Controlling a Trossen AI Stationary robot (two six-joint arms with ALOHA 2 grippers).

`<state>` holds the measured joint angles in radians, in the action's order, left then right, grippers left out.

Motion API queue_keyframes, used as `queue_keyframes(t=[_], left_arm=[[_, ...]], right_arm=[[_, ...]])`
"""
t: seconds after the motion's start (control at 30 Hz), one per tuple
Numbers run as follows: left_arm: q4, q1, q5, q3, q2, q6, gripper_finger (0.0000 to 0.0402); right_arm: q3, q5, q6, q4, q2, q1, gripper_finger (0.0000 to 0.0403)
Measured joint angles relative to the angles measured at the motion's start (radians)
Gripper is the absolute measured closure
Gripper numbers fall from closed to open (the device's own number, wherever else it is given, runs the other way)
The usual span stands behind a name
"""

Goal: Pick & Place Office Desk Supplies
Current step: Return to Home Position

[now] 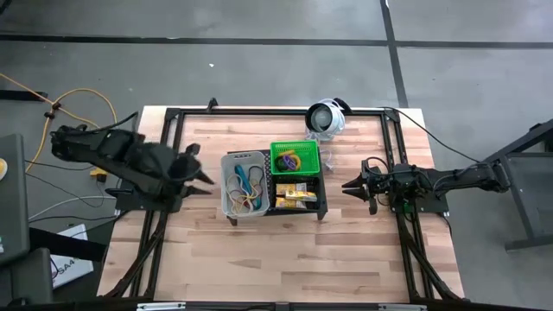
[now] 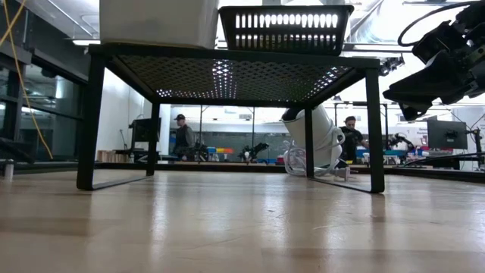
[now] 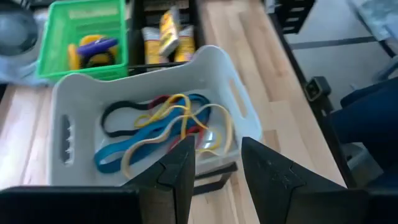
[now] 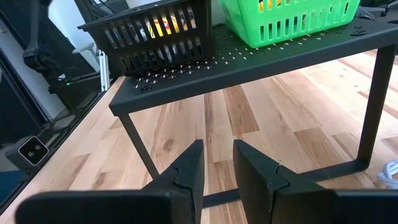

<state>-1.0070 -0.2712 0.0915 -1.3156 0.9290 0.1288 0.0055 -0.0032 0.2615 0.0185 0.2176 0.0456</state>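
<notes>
Fingers of left gripper [image 3: 216,163] partly open, empty, just beside white bin [image 3: 214,62] of rubber bands [image 3: 155,127]; right gripper [image 4: 217,163] fingers narrowly apart, empty, near stand [image 4: 267,59]. On stand: white bin, green bin [image 1: 295,158], black bin [image 1: 298,197].

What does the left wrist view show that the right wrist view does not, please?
Only the left wrist view: the white bin with its rubber bands, and the purple loop inside the green bin, past the open left gripper. Only the right wrist view: a clear look at the legs of the black stand and the table under it, past the open right gripper. Both: the green bin, and the black bin holding yellow boxes.
</notes>
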Motion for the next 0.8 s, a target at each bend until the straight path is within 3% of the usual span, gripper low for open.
queue_keyframes(t=[0.23, 0.47, 0.8], left_arm=[[0.145, -0.183, 0.02, 0.212, -0.161, 0.0, 0.0276], [0.294, -0.352, 0.019, 0.36, -0.232, -0.02, 0.0276], [0.468, -0.486, 0.047, 0.558, -0.35, -0.027, 0.0276]], right_arm=[[0.0, 0.0, 0.0, 0.0, 0.0, 0.0, 0.033], [0.0, 0.0, 0.0, 0.0, 0.0, 0.0, 0.033], [0.0, 0.0, 0.0, 0.0, 0.0, 0.0, 0.033]])
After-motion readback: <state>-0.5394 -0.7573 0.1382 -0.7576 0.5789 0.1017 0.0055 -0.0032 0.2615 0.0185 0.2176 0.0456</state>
